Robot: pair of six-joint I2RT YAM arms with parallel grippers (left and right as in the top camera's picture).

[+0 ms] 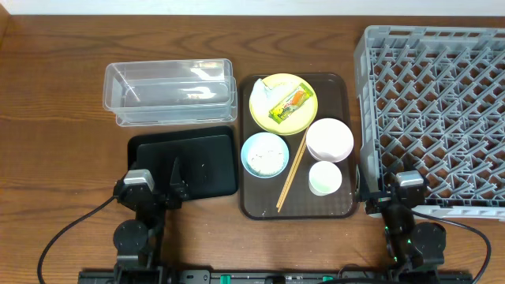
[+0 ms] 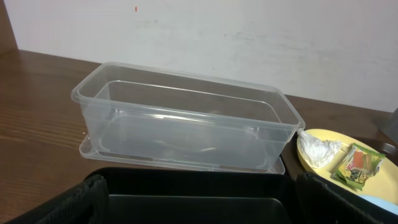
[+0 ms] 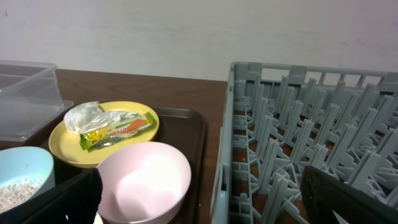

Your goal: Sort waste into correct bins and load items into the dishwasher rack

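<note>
Logging from the near table (image 1: 55,158) edge outward.

Near edge: left gripper (image 2: 199,190) is released, its fingers spread wide with nothing between them. It hangs over the near end of the black tray (image 1: 207,150). The right gripper (image 3: 200,180) is also released and holds nothing. It sits at the near left corner of the rack (image 1: 434,95), just beside the brown tray (image 1: 254,207).

Brown tray, centre of the table, touching or nearly touching the black tray on its left; contents near to far:
- cup (image 1: 325,177), white, upright, near right part.
- blue bowl (image 1: 264,154), left side, holding the rice (image 1: 260,161) as a thin white layer on its floor.
- chopsticks (image 1: 292,172), lying diagonally between the blue bowl and the cup, far tips at the rim of the plate (image 1: 278,117).
- pink bowl (image 1: 329,140), upright, just beyond the cup and close against it.
- plate, yellow, at the far end. On it lie the wrapper (image 1: 290,101), green and orange, and a crumpled white scrap (image 3: 87,116) touching the wrapper's left end.

All waste is on the dishes, none in either bin.

Far left: tub (image 1: 170,91), clear, long side facing the arms, just beyond the black tray. It seems to stand on a flat clear sheet slightly wider than its base.

Right side: the rack runs from near to far, grey, its lattice floor and upright pegs in plain view.
</note>
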